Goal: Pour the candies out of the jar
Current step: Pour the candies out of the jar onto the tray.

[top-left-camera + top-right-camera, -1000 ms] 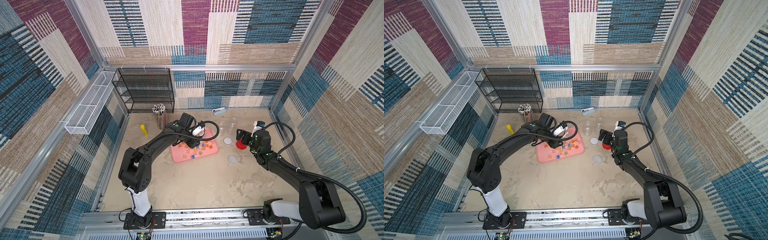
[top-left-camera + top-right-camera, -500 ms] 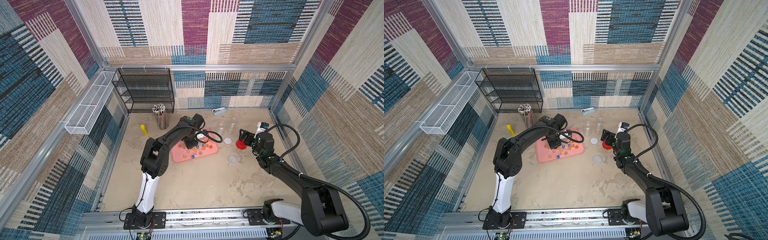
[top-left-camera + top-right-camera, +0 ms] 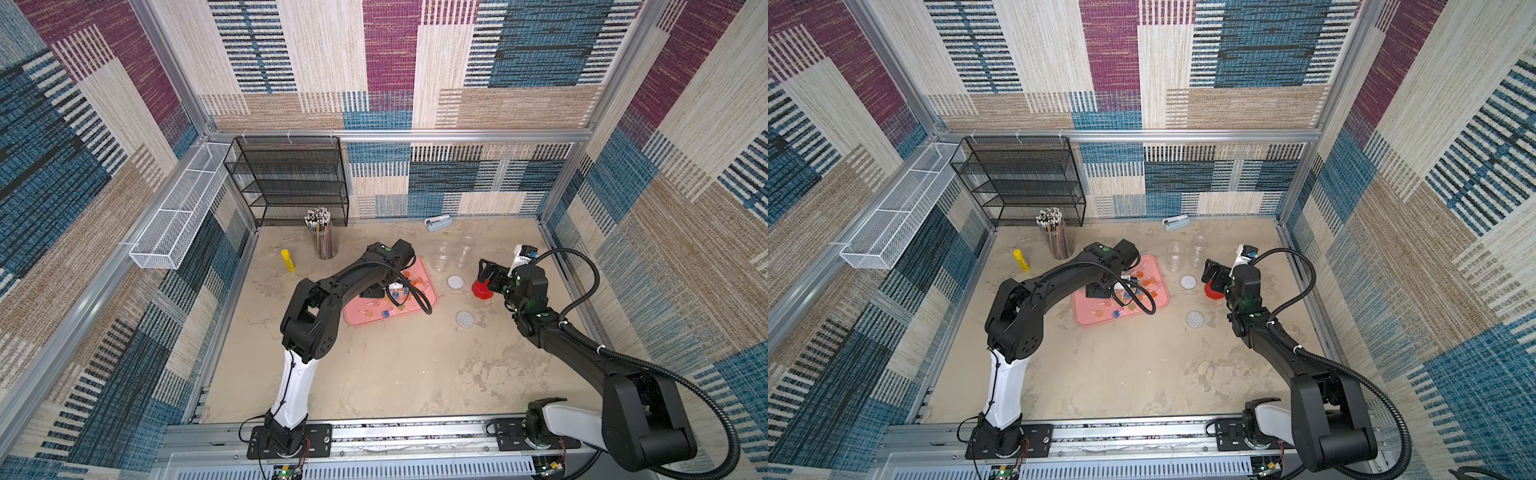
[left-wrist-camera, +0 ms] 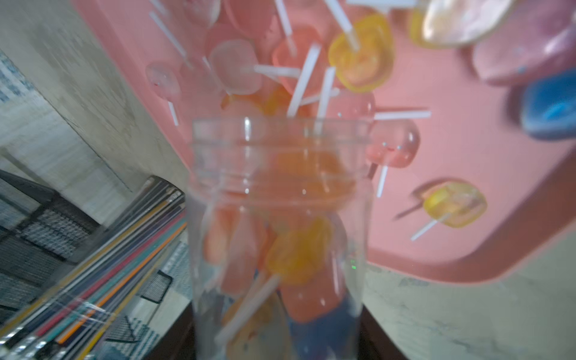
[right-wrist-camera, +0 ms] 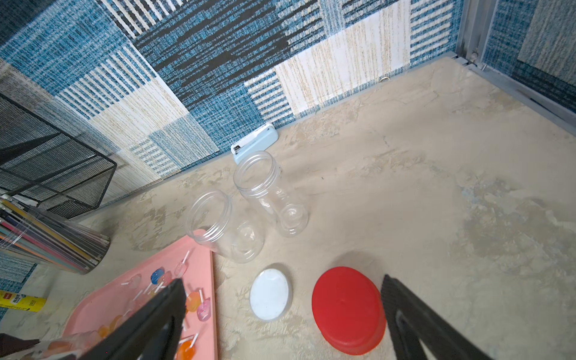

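In the left wrist view a clear jar (image 4: 280,187) is tipped with its mouth toward the pink tray (image 4: 436,93). My left gripper (image 4: 277,343) is shut on its body. Several candies (image 4: 299,249) remain inside the jar; others (image 4: 358,59) lie scattered on the tray. In both top views the left gripper (image 3: 376,293) (image 3: 1098,291) hangs over the tray (image 3: 353,320) (image 3: 1079,320) among loose candies (image 3: 386,309) (image 3: 1117,311); the wrist hides most of the jar. My right gripper (image 3: 484,274) (image 5: 282,280) is open just above a red lid (image 3: 482,289) (image 5: 346,308) on the table.
Two empty clear jars (image 5: 224,224) (image 5: 268,193) stand just beyond the tray. A white lid (image 5: 269,294) lies beside the red one, and another round lid (image 3: 464,319) lies nearer the front. A pencil cup (image 3: 322,237), a yellow glue stick (image 3: 287,260) and a black mesh shelf (image 3: 291,183) are at the back left.
The left arm's elbow has swung up and its wrist has turned over the tray, bringing the jar down over the candies. The right arm has shifted slightly right, still open.
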`<state>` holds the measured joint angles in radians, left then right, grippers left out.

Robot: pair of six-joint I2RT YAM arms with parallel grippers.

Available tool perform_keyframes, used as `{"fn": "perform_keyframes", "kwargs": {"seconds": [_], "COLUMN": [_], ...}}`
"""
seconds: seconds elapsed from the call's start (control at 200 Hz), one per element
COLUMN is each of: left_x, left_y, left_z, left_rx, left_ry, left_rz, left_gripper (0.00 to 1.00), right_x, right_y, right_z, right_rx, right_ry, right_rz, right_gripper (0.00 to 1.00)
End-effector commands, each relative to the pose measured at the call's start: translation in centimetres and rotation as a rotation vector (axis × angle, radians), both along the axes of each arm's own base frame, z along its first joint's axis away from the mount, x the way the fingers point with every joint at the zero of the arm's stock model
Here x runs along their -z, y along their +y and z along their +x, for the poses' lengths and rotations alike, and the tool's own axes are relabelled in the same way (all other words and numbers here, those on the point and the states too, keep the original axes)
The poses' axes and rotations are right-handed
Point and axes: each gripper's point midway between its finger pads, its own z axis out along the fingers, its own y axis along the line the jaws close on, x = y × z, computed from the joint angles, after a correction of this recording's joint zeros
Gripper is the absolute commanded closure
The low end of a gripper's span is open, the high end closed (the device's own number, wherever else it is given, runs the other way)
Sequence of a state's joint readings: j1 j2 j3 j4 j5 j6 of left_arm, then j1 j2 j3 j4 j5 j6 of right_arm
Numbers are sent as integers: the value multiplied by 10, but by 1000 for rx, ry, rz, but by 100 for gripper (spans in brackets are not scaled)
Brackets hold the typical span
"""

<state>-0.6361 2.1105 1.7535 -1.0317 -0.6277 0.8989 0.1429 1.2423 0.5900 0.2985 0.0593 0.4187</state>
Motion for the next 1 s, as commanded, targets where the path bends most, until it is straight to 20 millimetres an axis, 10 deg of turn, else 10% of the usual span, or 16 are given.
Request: {"fn": "perform_keyframes", "kwargs": {"seconds": [0.0, 0.421, 0.777, 0.997], "left_x": [-17, -36, -12, -39], "left_y": [9, 25, 28, 44], "left_z": [4, -12, 4, -11], "left_rx": [54, 168, 169, 187], "left_ry": [-37, -88, -61, -107], "left_rz": [61, 84, 188, 238], "left_gripper": [100, 100, 100, 100], "right_x": [-9, -6, -7, -10], "right_y": [3, 9, 10, 9], "right_z": [5, 10, 8, 7], "right_rx": [-9, -30, -34, -34], "right_ry": [-34, -20, -21, -26], "right_rz": [24, 51, 60, 59], "right_gripper": [0, 0, 0, 0]}}
